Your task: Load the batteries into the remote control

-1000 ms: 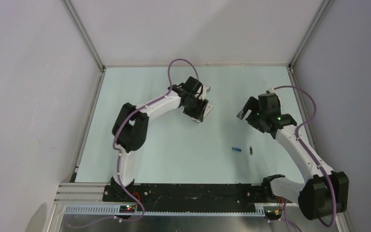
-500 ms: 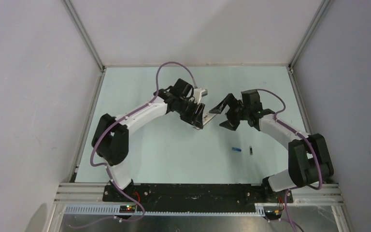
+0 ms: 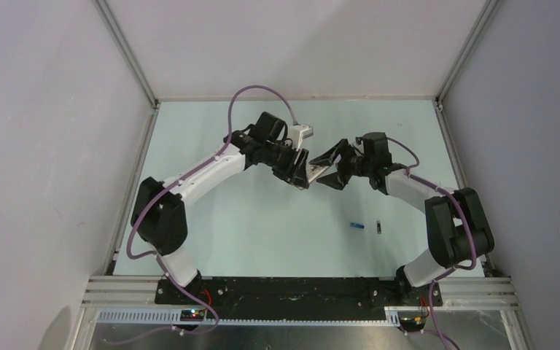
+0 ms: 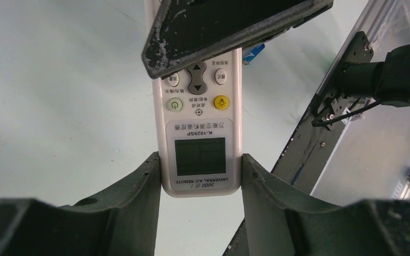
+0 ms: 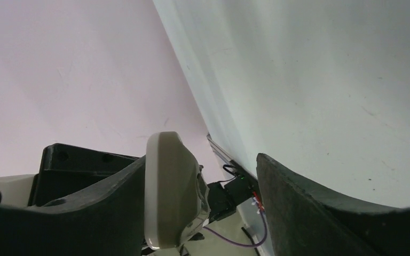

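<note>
My left gripper (image 4: 199,160) is shut on the remote control (image 4: 200,122), a slim white handset. It grips the display end, buttoned front toward its camera, above the table. In the top view the left gripper (image 3: 297,169) and right gripper (image 3: 326,169) meet at the remote control (image 3: 310,173). The right gripper (image 5: 200,160) is open and straddles the far end of the remote control (image 5: 171,192). One of its fingers (image 5: 112,208) lies against the remote control; the other stands apart with a gap. The blue battery (image 3: 356,226) and the dark battery (image 3: 378,228) lie on the table, right of centre.
The pale green table (image 3: 248,233) is walled by white panels left, right and back. A black base rail (image 3: 284,290) runs along the near edge. Purple cables loop over both arms. The blue battery (image 4: 254,53) shows beside the remote in the left wrist view.
The right arm has swung left from the right side to the remote, and its open fingers now straddle the remote's end. The left arm has shifted slightly up and left, still holding the remote.
</note>
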Controlling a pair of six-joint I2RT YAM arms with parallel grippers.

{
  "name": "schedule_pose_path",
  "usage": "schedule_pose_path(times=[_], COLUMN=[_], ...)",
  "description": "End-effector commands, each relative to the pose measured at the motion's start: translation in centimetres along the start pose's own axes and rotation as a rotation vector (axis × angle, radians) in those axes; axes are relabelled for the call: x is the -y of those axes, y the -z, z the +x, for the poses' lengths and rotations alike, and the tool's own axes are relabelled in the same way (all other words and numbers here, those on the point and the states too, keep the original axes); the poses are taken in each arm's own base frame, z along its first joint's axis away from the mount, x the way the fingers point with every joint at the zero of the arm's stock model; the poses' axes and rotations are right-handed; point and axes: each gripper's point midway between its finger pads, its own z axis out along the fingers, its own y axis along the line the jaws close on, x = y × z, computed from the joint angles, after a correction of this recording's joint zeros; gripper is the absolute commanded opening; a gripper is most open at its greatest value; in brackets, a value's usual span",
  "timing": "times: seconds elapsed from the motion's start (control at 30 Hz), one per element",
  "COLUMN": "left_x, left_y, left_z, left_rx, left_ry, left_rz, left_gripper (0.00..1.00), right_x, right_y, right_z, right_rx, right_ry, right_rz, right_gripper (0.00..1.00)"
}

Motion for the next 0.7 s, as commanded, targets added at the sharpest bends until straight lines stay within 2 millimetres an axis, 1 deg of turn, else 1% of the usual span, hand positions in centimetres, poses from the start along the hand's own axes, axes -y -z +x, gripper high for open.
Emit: schedule_pose_path(times=[0.0,0.07,0.17,0.23,0.33,0.47,0.5,0.53,0.57,0.6,0.63,0.67], left_x=[1.4,0.9,1.2,1.3,1.7,2.1,2.1,2.2,2.3,2.4,2.5,2.5], left_y=[2.4,2.5,2.7,2.8,3.1,3.4,3.4,3.6,3.7,3.9,4.1,4.4], left_z=[-3.0,-3.0,-3.3,-3.4,-3.6,-3.6,-3.5,-3.6,-3.7,-3.7,-3.9,-4.1], left_rx=[0.107,0.11,0.118,0.121,0.13,0.134,0.134,0.139,0.142,0.146,0.152,0.163], left_ry=[-0.11,-0.121,-0.138,-0.145,-0.161,-0.176,-0.178,-0.183,-0.187,-0.19,-0.194,-0.211], left_rz=[0.015,-0.01,-0.003,0.002,0.012,0.026,0.026,0.025,0.025,0.024,0.023,0.013], left_gripper=[0.04,0.05,0.05,0.05,0.06,0.11,0.13,0.15,0.23,0.28,0.37,0.44], right_x=[-2.8,-2.6,-2.1,-2.2,-2.3,-2.7,-2.9,-3.1,-3.4,-3.6,-3.9,-4.1], right_y=[0.6,0.6,0.7,0.9,1.0,1.0,1.0,1.0,1.0,1.0,1.1,1.1], right_z=[0.1,0.2,0.4,0.4,0.3,0.4,0.5,0.6,0.7,0.8,0.9,1.0], right_rx=[-0.022,-0.028,-0.025,-0.011,-0.004,-0.011,-0.013,-0.017,-0.022,-0.028,-0.03,-0.036], right_ry=[-0.018,-0.044,-0.077,-0.085,-0.102,-0.152,-0.173,-0.183,-0.199,-0.208,-0.225,-0.233], right_rz=[-0.08,-0.069,-0.039,-0.031,-0.032,-0.039,-0.041,-0.044,-0.052,-0.055,-0.064,-0.068], right_gripper=[0.69,0.63,0.56,0.49,0.43,0.31,0.27,0.26,0.23,0.22,0.2,0.19])
